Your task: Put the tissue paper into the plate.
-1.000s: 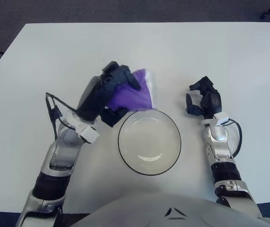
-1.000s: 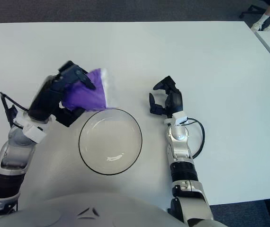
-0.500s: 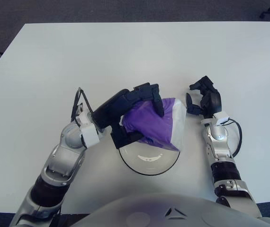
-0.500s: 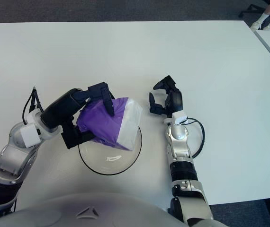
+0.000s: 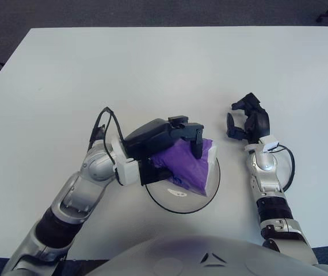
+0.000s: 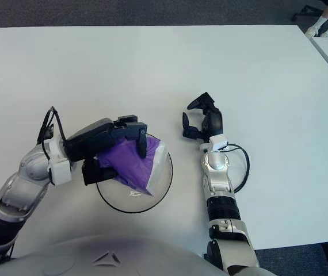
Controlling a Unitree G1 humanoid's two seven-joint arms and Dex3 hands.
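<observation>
Your left hand sits over the plate, reaching in from about 8 o'clock of it. Forearm runs low across the white table, wrist toward 8 o'clock, fingers toward 2 o'clock. Black fingers are curled over the top of the tissue paper, with the lower digit tucked under its left side; the hand has a closed grasp on the pack. A black cable loops up off the wrist.

The tissue paper is a purple pack with a white end. It is inside the plate's outline, covering the upper and middle part of the bowl. Long axis runs roughly from 10 o'clock to 4 o'clock, tilted, with the white end toward the plate's 3 o'clock rim and the lower purple corner pointing down toward 5 o'clock. You cannot tell whether its underside touches the plate floor or hangs just above it.

The plate is white with a dark rim, at table centre near the robot; its 6 o'clock arc is bare.

Your right hand rests at about 2 o'clock of the plate, near it but apart. Forearm lies on the table pointing to 12 o'clock. Fingers loosely bent, nothing in them.
</observation>
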